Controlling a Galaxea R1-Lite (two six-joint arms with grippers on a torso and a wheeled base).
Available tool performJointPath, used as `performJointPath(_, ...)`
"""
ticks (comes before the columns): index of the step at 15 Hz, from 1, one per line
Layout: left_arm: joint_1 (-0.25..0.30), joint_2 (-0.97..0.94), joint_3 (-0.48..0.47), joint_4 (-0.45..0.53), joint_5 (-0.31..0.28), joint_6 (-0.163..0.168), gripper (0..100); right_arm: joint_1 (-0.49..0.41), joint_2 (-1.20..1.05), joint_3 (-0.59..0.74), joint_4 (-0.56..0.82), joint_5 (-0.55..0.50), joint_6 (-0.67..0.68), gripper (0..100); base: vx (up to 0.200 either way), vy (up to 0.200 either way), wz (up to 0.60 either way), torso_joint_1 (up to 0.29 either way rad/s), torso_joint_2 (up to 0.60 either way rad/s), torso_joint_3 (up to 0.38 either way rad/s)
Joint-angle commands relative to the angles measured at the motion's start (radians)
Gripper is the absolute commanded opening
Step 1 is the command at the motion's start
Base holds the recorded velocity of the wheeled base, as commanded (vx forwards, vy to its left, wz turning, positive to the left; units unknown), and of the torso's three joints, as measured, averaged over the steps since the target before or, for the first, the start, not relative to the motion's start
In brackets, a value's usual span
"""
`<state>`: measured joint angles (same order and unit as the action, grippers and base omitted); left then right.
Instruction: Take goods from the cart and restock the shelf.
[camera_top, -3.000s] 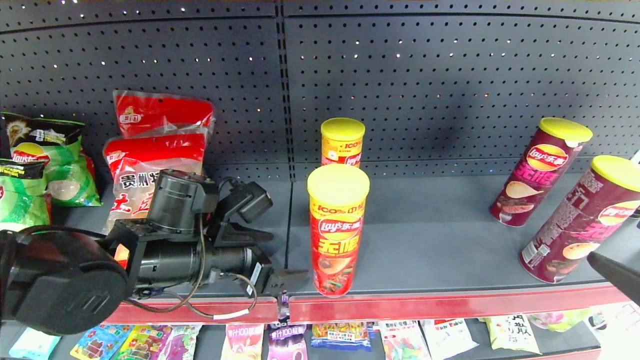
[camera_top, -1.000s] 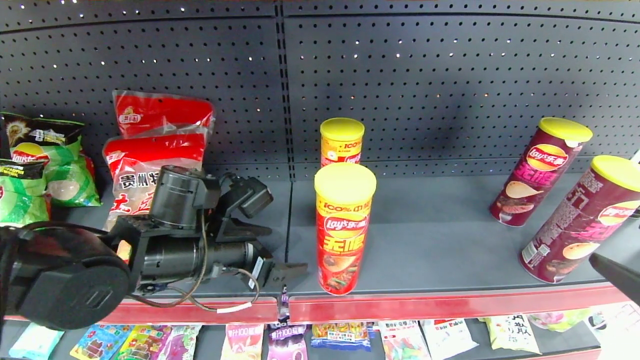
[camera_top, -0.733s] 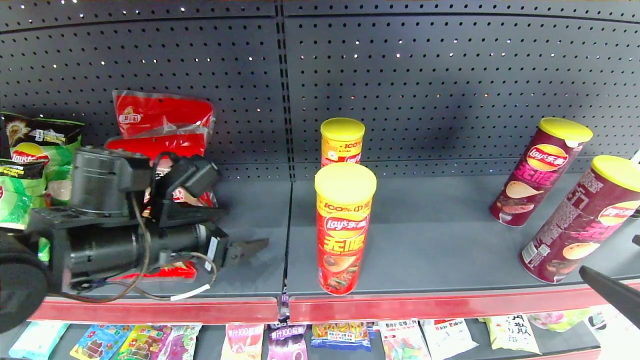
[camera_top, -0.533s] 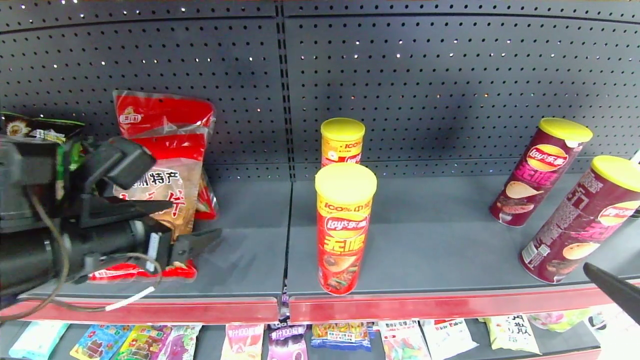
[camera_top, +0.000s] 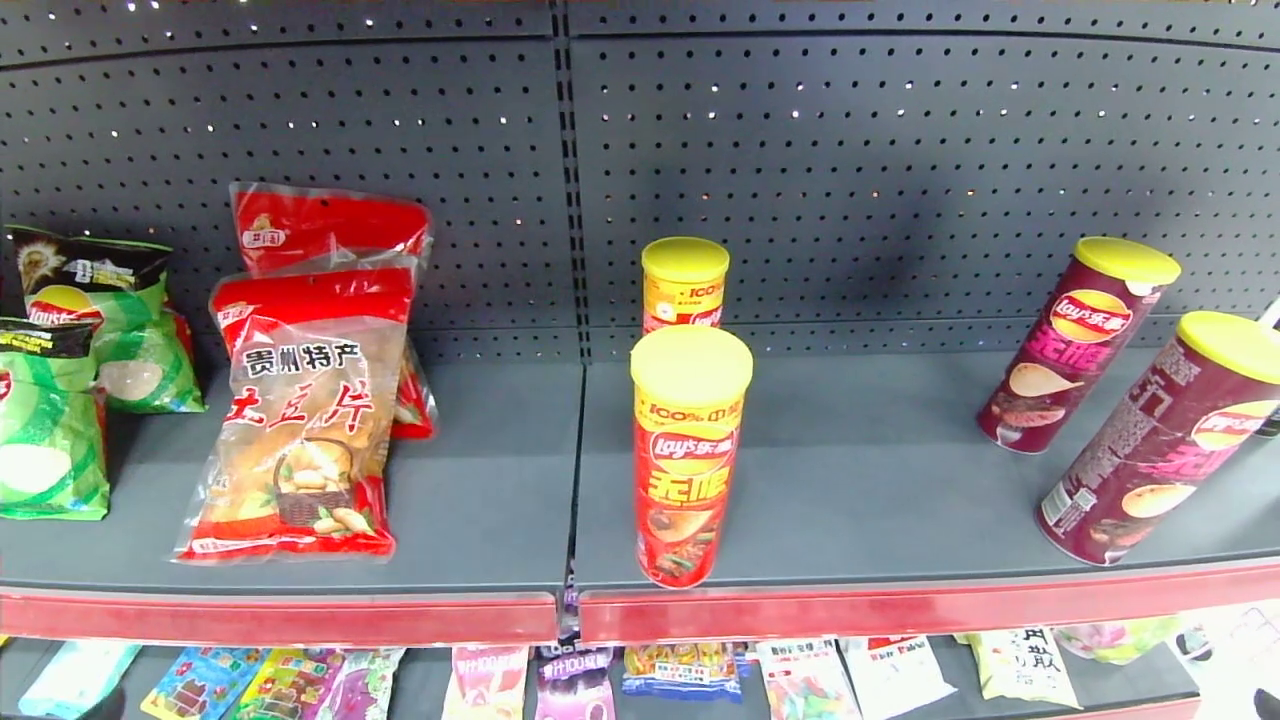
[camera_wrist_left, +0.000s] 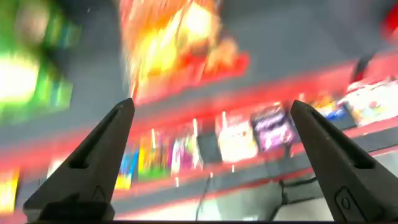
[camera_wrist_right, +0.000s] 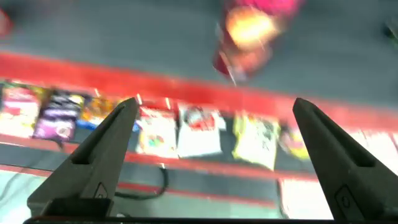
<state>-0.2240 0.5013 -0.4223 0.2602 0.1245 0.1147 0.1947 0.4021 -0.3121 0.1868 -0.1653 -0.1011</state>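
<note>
The left gripper has its two dark fingers spread wide with nothing between them; beyond them, blurred, lie a red edge strip, a red snack bag and a patch of green. The right gripper is likewise spread and empty, facing the same strip with a blurred maroon shape past it. In the head view the front red can stands upright with its yellow lid on, at the front of the grey shelf, its base just behind the red edge strip and just to the robot's right of the seam between the two shelf panels. Directly behind this can, close to the pegboard, stands a rear red can of the same kind, apart from it. Well to the right of the front red can stand two maroon cans, one farther back and one nearer the strip, both yellow-lidded. To the left of the front red can, across the seam, two red snack bags lean one behind the other, the nearer reaching almost to the strip, the other against the pegboard. Farther left again are green bags. Below the front red can, under the strip, a row of small bright packets lies on a lower level.
</note>
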Motion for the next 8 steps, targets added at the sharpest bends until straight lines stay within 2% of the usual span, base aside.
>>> performJointPath(1,0.218,-0.380,0.155,0.209,0.006,-0.067,100,-0.118,-0.232,0.024,0.131,-0.008,0.001,100,0.000,0.000,0.00,0.000,0.00,0.000)
performJointPath(2,0.209,-0.434,0.180,0.203,-0.054,-0.082,100,-0.146,-0.289,0.051,0.148,0.007,0.000,100,0.000,0.000,0.00,0.000,0.00,0.000)
performJointPath(3,0.199,-0.449,0.188,0.189,-0.140,-0.089,100,-0.150,-0.330,0.102,0.135,0.038,-0.003,100,0.000,0.000,0.00,0.000,0.00,0.000)
performJointPath(4,0.199,-0.451,0.191,0.180,-0.190,-0.093,100,-0.155,-0.336,0.131,0.114,0.056,0.004,100,0.000,0.000,0.00,0.000,0.00,0.000)
performJointPath(5,0.206,-0.461,0.228,0.109,-0.241,-0.102,100,-0.170,-0.352,0.208,-0.017,0.102,0.023,100,0.000,0.000,0.00,0.000,0.00,0.000)
performJointPath(6,0.218,-0.487,0.249,0.056,-0.253,-0.099,100,-0.175,-0.368,0.229,-0.066,0.170,0.032,100,0.000,0.000,0.00,0.000,0.00,0.000)
performJointPath(7,0.226,-0.501,0.287,-0.015,-0.240,-0.099,100,-0.192,-0.402,0.242,-0.093,0.285,0.023,100,0.000,0.000,0.00,0.000,0.00,0.000)
performJointPath(8,0.226,-0.501,0.321,-0.090,-0.180,-0.101,100,-0.190,-0.402,0.254,-0.104,0.308,0.014,100,0.000,0.000,0.00,0.000,0.00,0.000)
